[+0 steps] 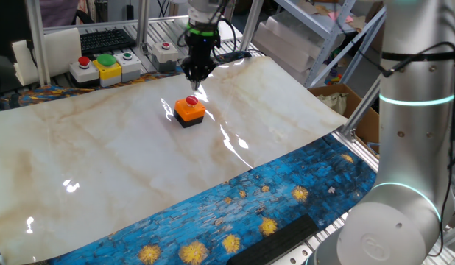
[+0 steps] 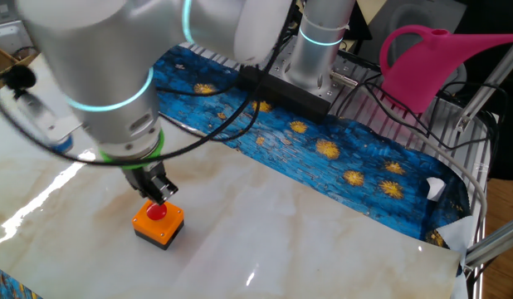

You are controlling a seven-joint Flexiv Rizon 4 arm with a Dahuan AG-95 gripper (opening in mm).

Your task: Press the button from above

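1. The button (image 1: 190, 109), a red cap on an orange housing with a black base, is sitting on the pale marble-patterned sheet (image 1: 124, 162).
2. The gripper (image 1: 195, 78) is hanging directly above the button, tip pointing down at the red cap.
3. Its jaws are closed.
4. Behind the button, grey and yellow button boxes (image 1: 106, 68) are lining up.
5. Well beyond the button in the other fixed view, a pink watering can (image 2: 439, 58) is resting.

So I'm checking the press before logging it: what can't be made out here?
- Contact between gripper and button: too small in one fixed view; the gripper overlaps the button in the other.
- Button's far side: hidden by the arm.
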